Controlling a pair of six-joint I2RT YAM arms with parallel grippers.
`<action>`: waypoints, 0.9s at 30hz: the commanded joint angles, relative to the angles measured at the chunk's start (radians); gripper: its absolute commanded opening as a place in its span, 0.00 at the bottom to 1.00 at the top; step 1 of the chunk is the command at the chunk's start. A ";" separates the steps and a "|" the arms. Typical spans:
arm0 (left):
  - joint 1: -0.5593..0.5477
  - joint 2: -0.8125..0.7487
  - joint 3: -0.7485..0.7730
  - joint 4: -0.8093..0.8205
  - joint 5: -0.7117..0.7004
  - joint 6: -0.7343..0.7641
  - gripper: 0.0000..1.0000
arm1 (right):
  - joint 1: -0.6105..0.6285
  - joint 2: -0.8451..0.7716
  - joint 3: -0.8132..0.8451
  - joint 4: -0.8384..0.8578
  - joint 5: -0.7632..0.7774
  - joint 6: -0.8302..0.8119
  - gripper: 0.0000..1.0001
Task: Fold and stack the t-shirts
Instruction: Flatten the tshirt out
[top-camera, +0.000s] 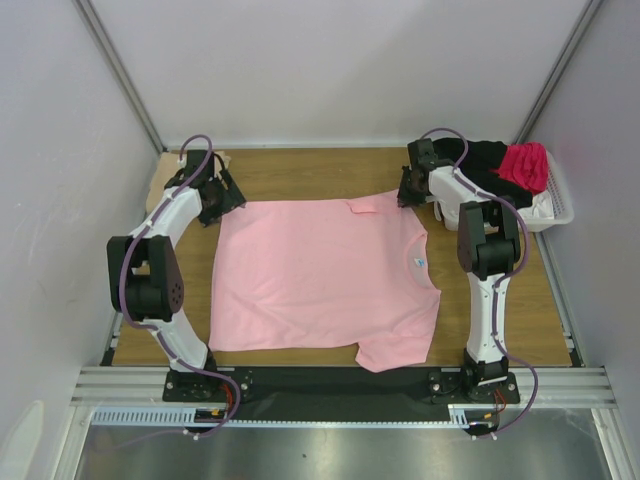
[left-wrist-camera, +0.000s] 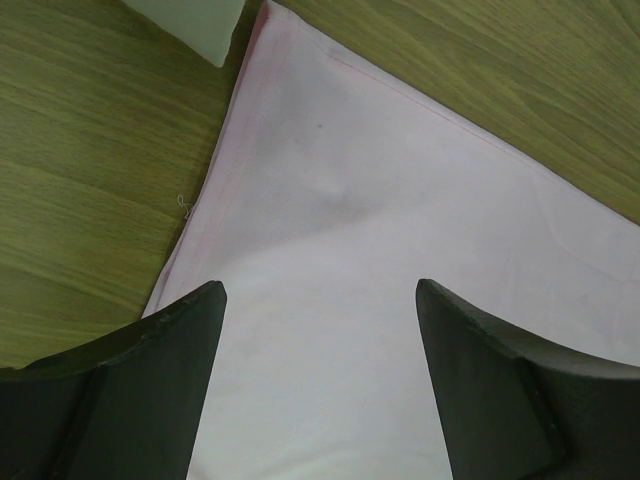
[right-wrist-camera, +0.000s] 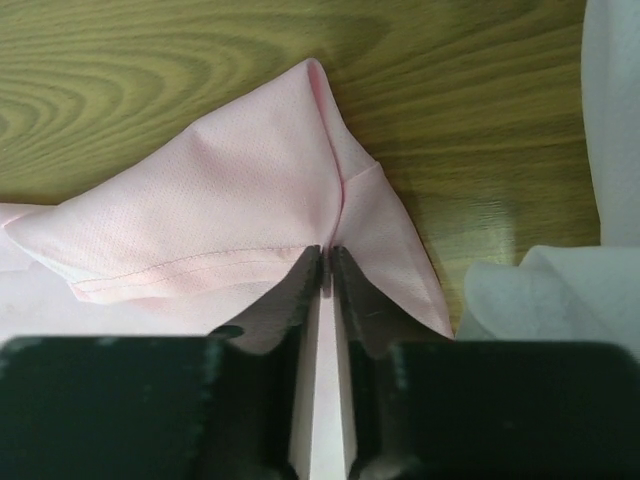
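Note:
A light pink t-shirt lies spread flat on the wooden table, collar to the right. My left gripper hovers over its far left corner, open, with bare pink cloth between the fingers. My right gripper is at the far right sleeve. In the right wrist view its jaws are shut on a raised fold of that pink sleeve. A black t-shirt and a magenta t-shirt sit in the basket.
The white plastic basket stands at the back right corner. White cloth lies just right of the right gripper. A tan cloth peeks out behind the left arm. Grey walls close in the table.

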 joint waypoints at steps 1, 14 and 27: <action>0.009 0.007 0.010 0.028 0.017 0.020 0.83 | 0.001 0.009 0.044 -0.001 0.013 -0.003 0.13; 0.009 0.010 0.008 0.034 0.029 0.018 0.83 | -0.004 0.026 0.085 -0.018 0.012 -0.017 0.38; 0.009 0.016 0.010 0.040 0.037 0.018 0.82 | -0.015 0.081 0.159 0.011 0.009 -0.064 0.45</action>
